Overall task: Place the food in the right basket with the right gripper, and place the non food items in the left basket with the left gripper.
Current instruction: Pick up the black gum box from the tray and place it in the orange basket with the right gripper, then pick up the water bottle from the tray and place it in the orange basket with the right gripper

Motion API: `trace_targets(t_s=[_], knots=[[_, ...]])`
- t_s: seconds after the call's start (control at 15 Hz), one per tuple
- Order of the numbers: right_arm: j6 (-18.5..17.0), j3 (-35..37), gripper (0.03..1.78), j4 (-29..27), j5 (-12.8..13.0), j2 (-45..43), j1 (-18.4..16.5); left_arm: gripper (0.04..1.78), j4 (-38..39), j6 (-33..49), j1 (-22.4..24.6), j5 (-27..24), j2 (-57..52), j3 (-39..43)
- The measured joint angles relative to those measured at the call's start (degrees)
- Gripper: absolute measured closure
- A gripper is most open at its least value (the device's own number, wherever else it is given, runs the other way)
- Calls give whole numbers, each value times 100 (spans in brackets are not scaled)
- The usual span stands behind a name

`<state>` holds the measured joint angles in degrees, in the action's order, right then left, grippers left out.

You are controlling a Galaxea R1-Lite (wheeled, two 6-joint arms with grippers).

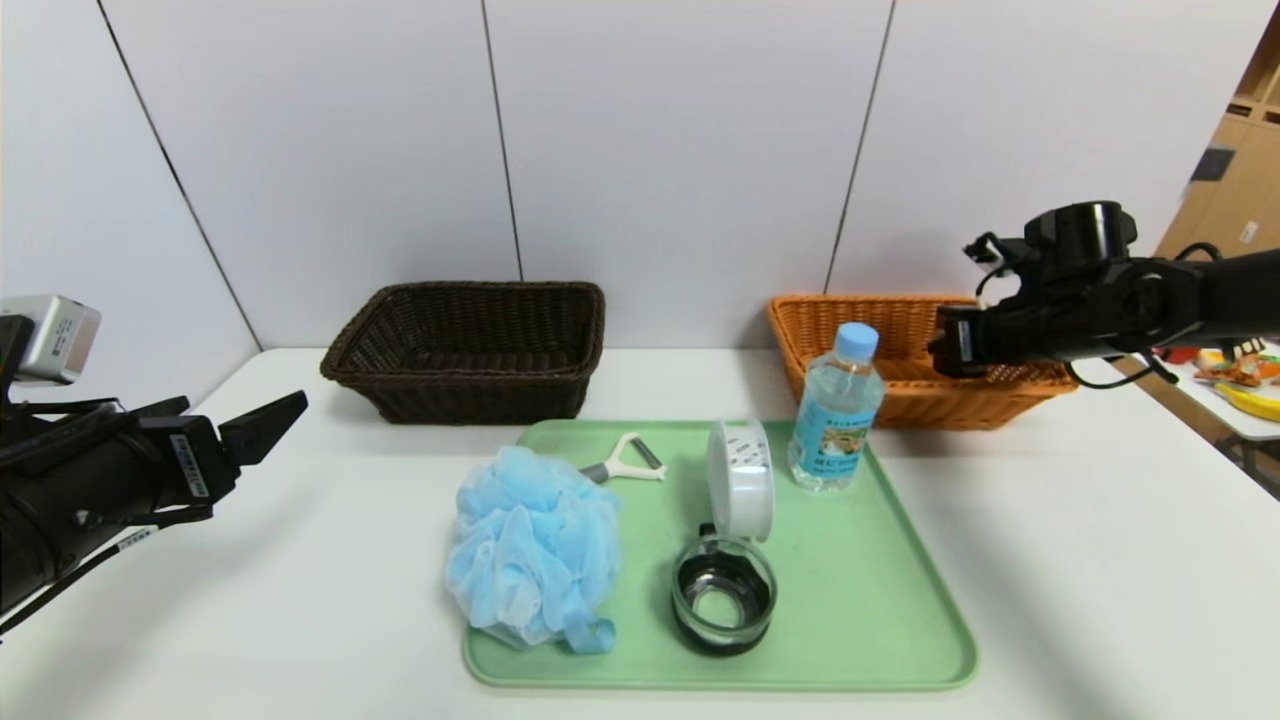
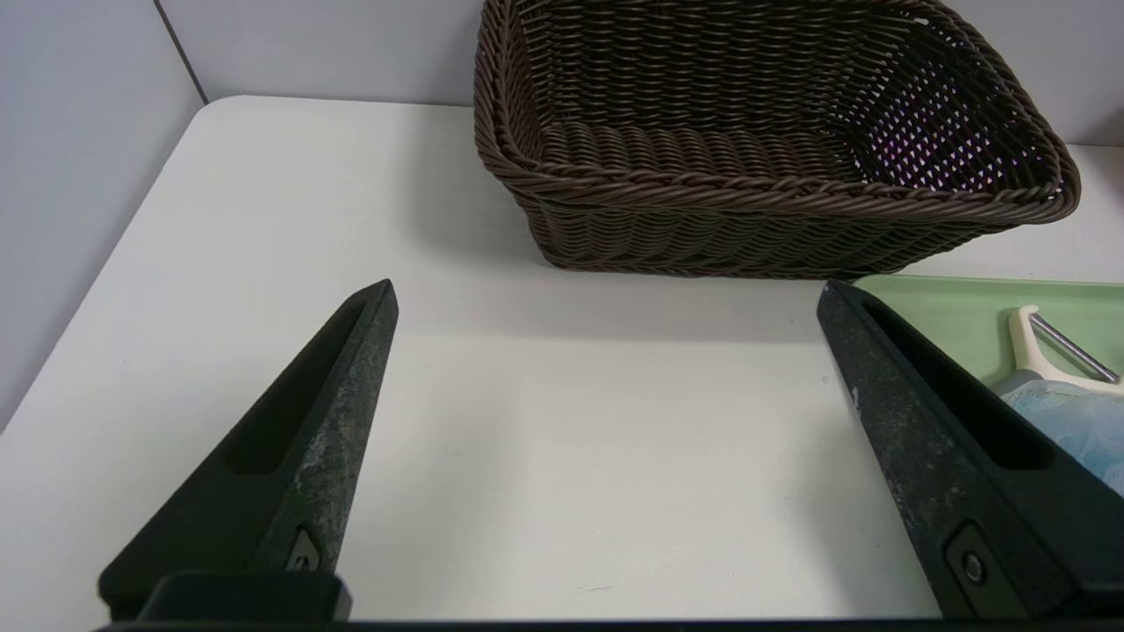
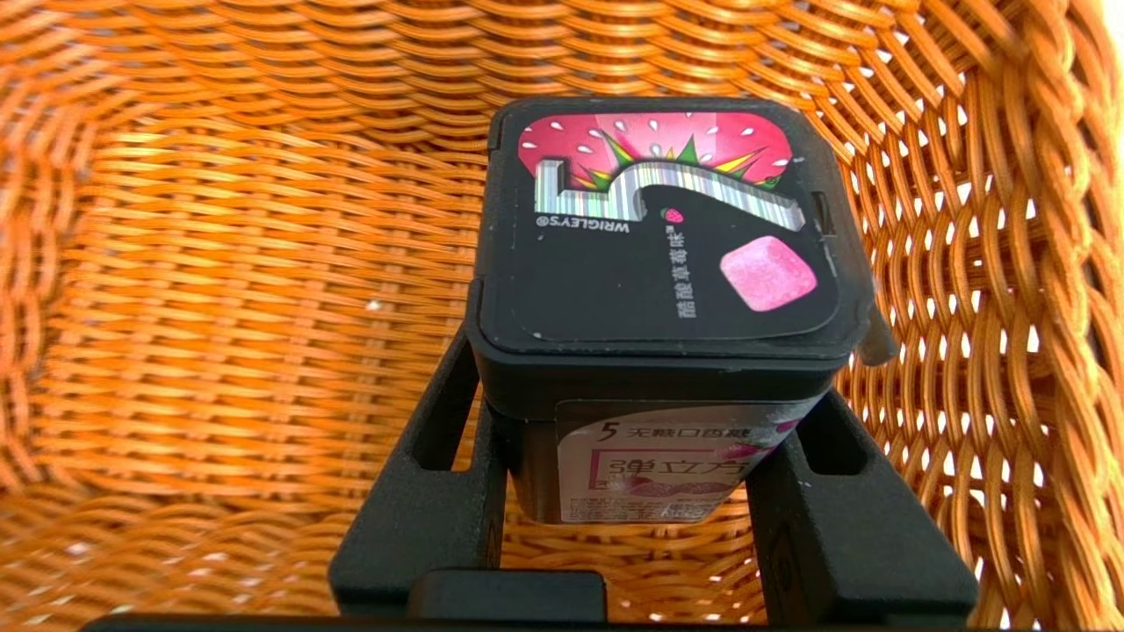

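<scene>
Gum box [image 3: 667, 290] clamped in the right gripper [image 3: 654, 491], inside the orange basket [image 3: 219, 290]
Left gripper [image 2: 606, 439] hovers spread wide over the table [image 2: 544, 456] near the brown basket [image 2: 755, 184]; water bottle [image 1: 835, 410] stands on the green tray [image 1: 880, 600]

A white table [image 1: 1050, 560] fills the lower part of the head view, and a pale green tray [image 1: 900, 620] is laid flat at lower centre. Grey wall panels [image 1: 680, 150] with dark seams are seen across the top. At the far right, a second table [image 1: 1198, 392] carries yellow and orange bits [image 1: 1245, 385]; tan shelving [image 1: 1235, 190] sits above.
</scene>
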<state>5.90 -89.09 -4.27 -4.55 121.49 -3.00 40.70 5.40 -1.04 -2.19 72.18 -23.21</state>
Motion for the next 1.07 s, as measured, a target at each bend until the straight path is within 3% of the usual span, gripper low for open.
trace_targets(t_s=[0.4, 0.73, 1.07], knots=[[-1, -46, 106, -9, 201, 157, 0, 13, 0, 9, 5, 2, 0, 17], [-61, -74, 61, 135, 194, 161, -22, 13, 0, 11, 7, 7, -5, 37], [-61, -2, 37, 96, 235, -383, -35, 13, 0, 40, 10, 18, -30, 45]])
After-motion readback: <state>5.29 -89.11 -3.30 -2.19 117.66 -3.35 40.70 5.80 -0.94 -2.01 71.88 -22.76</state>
